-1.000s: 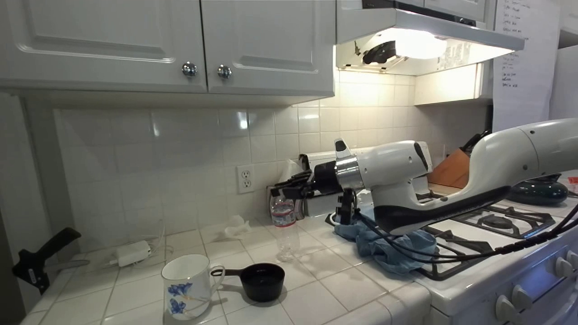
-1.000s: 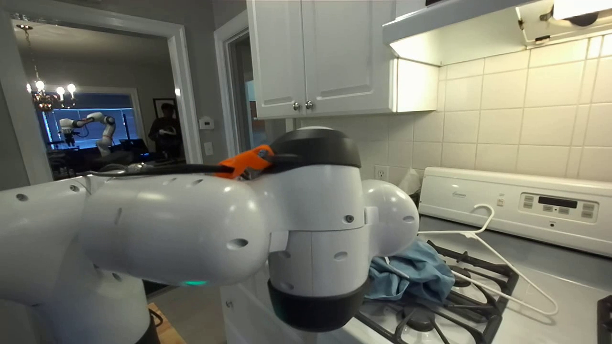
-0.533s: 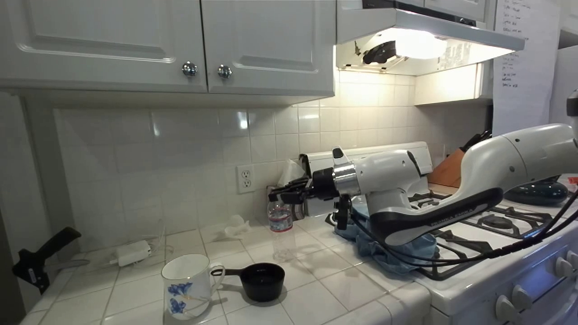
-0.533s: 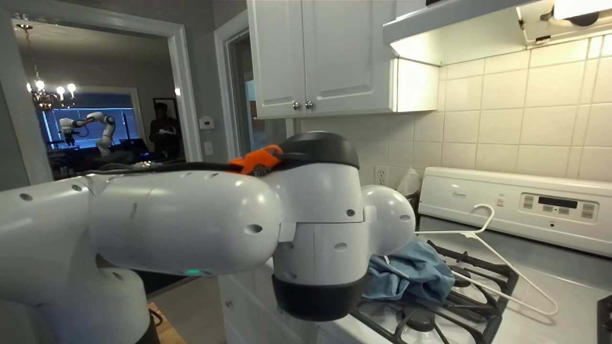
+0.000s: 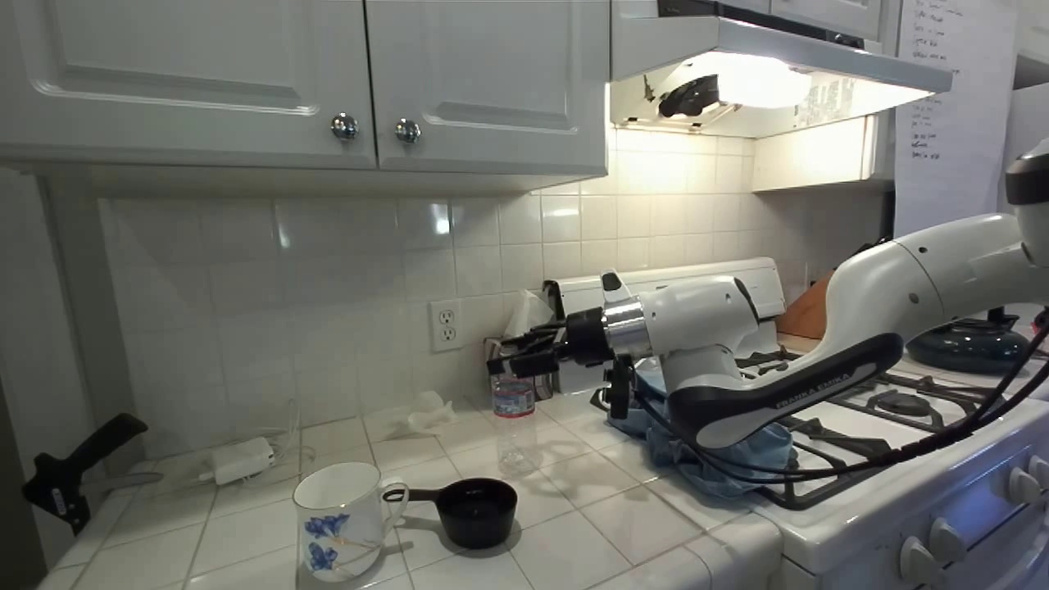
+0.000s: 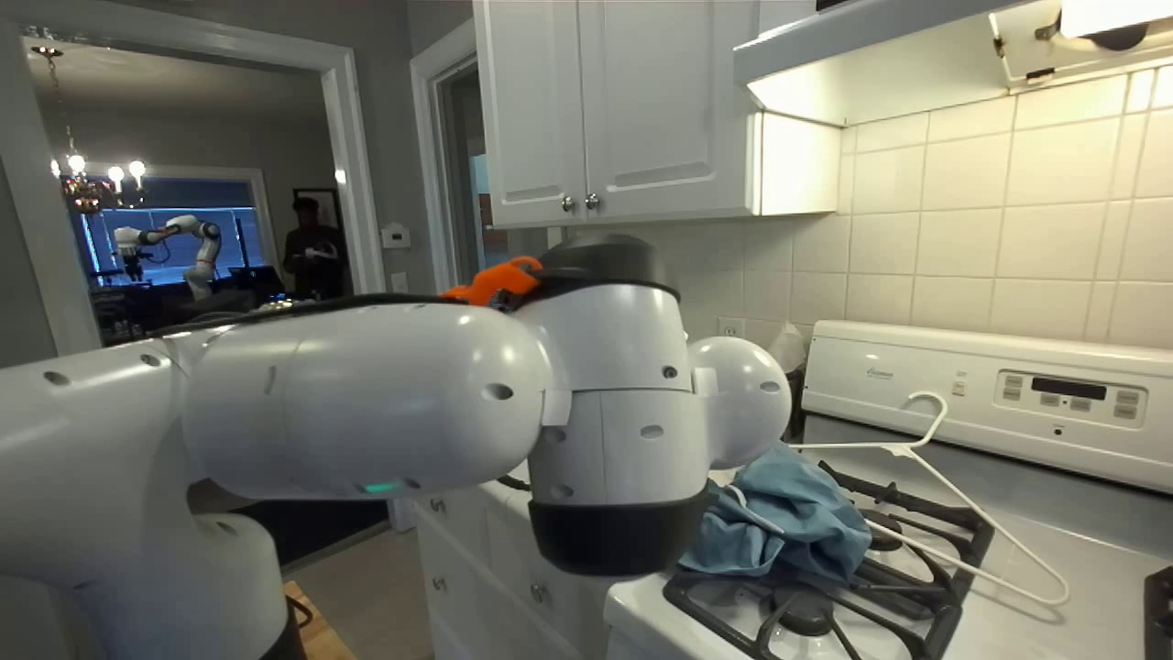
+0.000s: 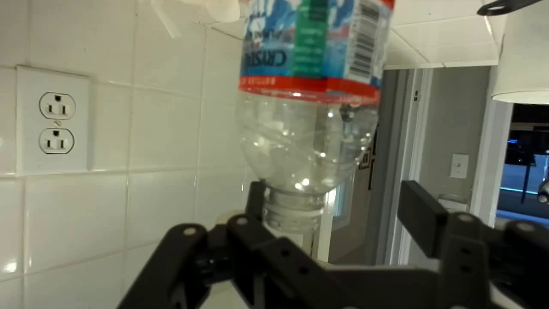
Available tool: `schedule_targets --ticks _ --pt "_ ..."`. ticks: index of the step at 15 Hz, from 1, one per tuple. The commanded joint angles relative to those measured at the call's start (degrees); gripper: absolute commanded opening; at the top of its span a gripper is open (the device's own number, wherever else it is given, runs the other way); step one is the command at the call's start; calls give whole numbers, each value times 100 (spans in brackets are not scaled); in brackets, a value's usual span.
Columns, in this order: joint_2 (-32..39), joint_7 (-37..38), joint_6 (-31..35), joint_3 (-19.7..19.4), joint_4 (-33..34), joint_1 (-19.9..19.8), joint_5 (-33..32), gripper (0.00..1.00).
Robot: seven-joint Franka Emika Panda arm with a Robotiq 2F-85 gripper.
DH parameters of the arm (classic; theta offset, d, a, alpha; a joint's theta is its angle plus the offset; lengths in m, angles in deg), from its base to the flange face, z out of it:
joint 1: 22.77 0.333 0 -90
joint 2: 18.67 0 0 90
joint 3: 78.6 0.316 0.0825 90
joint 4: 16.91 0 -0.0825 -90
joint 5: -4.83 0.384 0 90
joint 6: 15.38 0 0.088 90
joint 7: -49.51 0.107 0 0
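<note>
A clear plastic bottle (image 5: 514, 401) with a blue label and red bands stands upright on the tiled counter near the backsplash. My gripper (image 5: 501, 352) is at its top, pointing sideways. The wrist view is upside down, so the bottle's bare neck (image 7: 294, 210) points downward there. That neck lies between the fingers of the gripper (image 7: 336, 204), close against the right finger; whether they touch I cannot tell. A wide gap separates it from the left finger pad (image 7: 422, 216). In an exterior view the arm (image 6: 623, 431) hides the gripper.
On the counter are a floral mug (image 5: 340, 524), a black measuring cup (image 5: 477, 512), a white charger (image 5: 239, 460) and crumpled white paper (image 5: 430, 411). A blue cloth (image 6: 788, 513) and a white hanger (image 6: 985, 532) lie on the stove. An outlet (image 5: 447, 325) is on the backsplash.
The gripper has come down a little and its fingers have spread apart. The bottle's label appears slightly lower than a second ago. The arm's elbow has shifted too.
</note>
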Motion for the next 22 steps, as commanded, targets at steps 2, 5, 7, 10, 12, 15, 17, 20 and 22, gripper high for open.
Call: schedule_targets --ticks 2,5,7,10,12,15,17,20,22 --pt "-1330 -733 220 -719 -648 202 1875 100" --pt "-2086 -296 235 -1061 -1092 425 2121 100" --pt "-2593 -222 118 -1222 -1492 520 2409 100" --pt "-3395 -979 -41 -1458 -2035 657 3668 100" --pt "-3922 -1261 -160 -1557 -2111 768 4378 100" --pt "-4603 -1404 -399 -1708 -2126 967 4849 100" --pt "-4524 -1059 -1164 -1126 -2149 490 4367 100" --pt "-4845 -1400 -2182 -639 -2514 223 4827 100" --pt "-4993 -1533 -2896 -321 -2635 95 5197 100"
